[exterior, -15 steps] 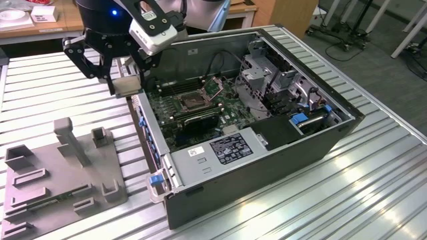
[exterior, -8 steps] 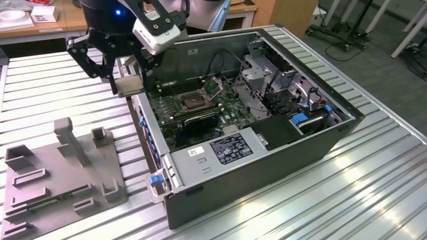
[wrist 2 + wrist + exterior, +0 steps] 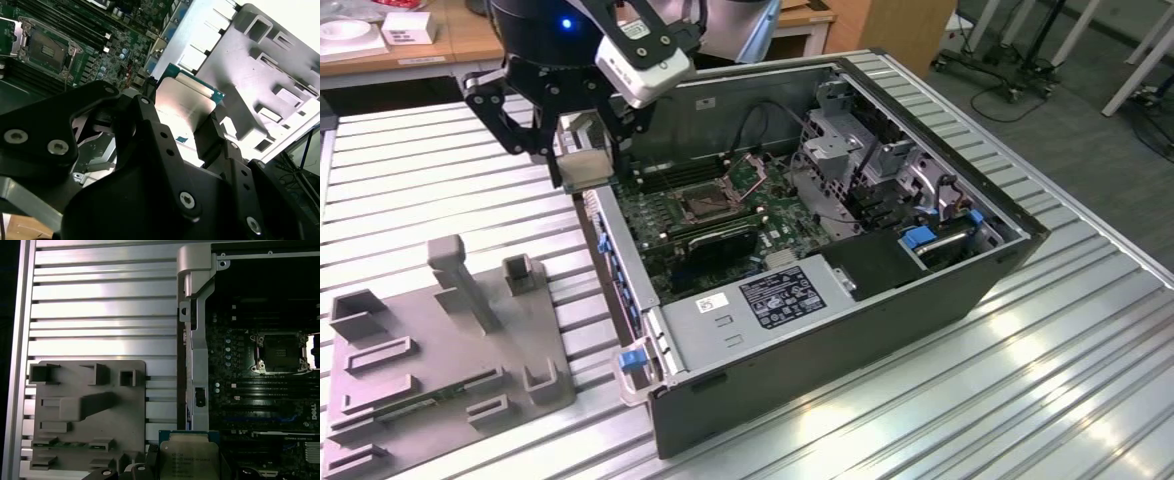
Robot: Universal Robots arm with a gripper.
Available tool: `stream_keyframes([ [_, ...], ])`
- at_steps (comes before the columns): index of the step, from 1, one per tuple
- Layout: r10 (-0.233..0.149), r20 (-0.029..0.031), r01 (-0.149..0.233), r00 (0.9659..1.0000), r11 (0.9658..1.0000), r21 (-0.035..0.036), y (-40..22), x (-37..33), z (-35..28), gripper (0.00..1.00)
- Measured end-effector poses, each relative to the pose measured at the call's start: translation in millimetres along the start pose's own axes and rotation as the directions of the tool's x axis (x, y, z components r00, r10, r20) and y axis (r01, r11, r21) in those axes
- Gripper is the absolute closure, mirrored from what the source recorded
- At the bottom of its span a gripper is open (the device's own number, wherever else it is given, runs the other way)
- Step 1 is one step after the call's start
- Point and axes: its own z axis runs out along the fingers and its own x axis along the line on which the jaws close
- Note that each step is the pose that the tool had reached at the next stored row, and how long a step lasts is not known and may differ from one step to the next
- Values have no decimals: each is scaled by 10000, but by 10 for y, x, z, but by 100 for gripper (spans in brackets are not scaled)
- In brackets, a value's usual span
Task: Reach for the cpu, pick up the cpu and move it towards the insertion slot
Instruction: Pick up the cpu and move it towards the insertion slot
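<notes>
Starting at the exterior view's left, you have the grey tray (image 3: 447, 350) lying on the slatted table, well apart from your gripper (image 3: 583, 168), which is clamped on the cpu (image 3: 584, 167) and hovers above the far end of the left wall of the open case. From there the insertion slot (image 3: 698, 206) lies toward four o'clock, lower down on the green board. The first wrist view shows the cpu (image 3: 189, 456) held flat.

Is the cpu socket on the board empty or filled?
Empty: the insertion slot shows a bare dark square, while the gripper holds the cpu outside it.
</notes>
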Motion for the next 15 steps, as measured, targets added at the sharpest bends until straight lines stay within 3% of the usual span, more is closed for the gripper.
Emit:
stream_keyframes([
  [15, -1, 0, 1, 10000, 10000, 0, 1, -130, -1, 45],
])
